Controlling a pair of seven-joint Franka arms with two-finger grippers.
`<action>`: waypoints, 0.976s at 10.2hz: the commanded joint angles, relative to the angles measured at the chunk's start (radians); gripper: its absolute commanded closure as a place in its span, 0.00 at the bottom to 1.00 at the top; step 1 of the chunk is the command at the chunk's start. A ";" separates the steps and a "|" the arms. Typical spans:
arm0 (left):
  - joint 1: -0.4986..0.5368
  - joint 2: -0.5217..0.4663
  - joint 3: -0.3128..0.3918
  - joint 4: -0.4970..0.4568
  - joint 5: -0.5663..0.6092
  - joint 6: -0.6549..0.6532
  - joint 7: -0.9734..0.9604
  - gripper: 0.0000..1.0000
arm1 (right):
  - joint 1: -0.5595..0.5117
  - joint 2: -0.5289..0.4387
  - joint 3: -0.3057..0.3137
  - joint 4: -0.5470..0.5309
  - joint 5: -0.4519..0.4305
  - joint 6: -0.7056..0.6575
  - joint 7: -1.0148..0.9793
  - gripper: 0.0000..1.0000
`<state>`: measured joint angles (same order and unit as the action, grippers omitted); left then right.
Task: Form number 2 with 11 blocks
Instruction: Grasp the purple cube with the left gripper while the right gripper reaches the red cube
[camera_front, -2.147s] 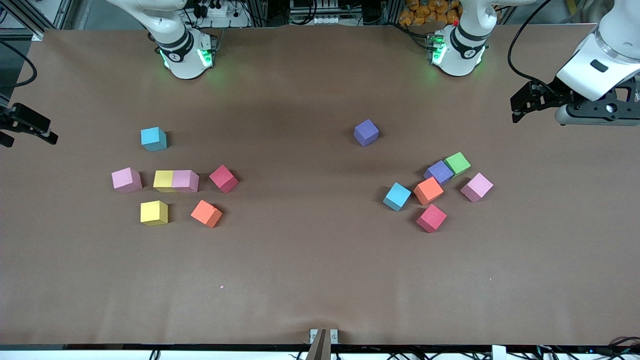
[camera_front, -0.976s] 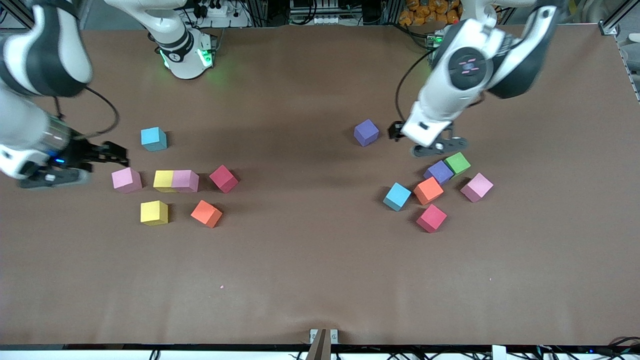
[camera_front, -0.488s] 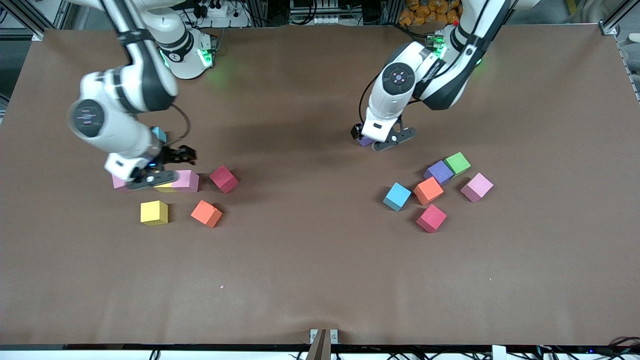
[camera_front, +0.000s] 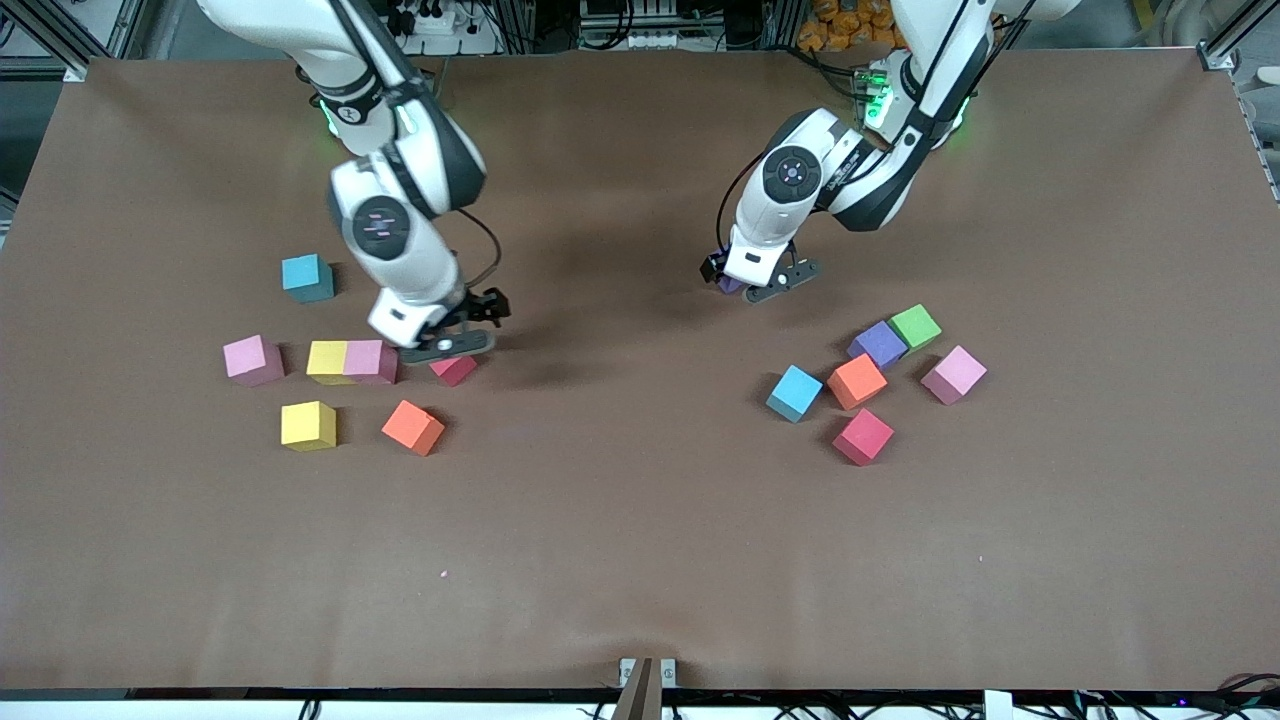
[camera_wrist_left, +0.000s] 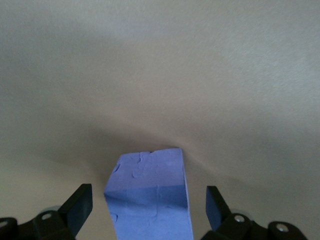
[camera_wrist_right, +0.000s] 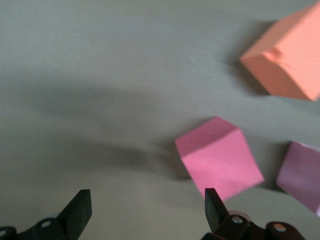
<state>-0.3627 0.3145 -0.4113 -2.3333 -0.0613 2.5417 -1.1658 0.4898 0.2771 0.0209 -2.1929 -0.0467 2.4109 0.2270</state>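
Note:
My left gripper is open above a lone purple block, which shows between its fingers with a gap at each face. My right gripper hangs open just above a red block, which lies beside one finger, not between the two. Near it lie an orange block, a touching yellow and pink pair, another pink, a yellow and a light blue block. No number 2 shows.
Toward the left arm's end lies a loose cluster: purple, green, orange, pink, light blue and red cubes. Bare brown table spreads between the two groups and toward the front camera.
Both arms swung in from the table's ends. The right gripper passed over the pink and yellow blocks to the red one. The left gripper came over the lone purple block.

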 joint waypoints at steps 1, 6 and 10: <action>-0.024 0.009 -0.001 -0.004 -0.022 0.022 -0.052 0.00 | -0.016 0.033 -0.009 0.025 -0.053 0.028 -0.168 0.00; -0.058 0.041 0.000 0.009 -0.005 0.025 -0.043 0.68 | -0.036 0.027 -0.010 0.016 -0.054 0.028 -0.458 0.00; -0.154 0.041 -0.001 0.061 0.155 0.011 -0.009 0.94 | -0.108 0.031 -0.010 0.012 -0.054 0.034 -0.583 0.00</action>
<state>-0.4884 0.3558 -0.4159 -2.2996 0.0662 2.5558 -1.1943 0.4165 0.3029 0.0021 -2.1829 -0.0814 2.4373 -0.3170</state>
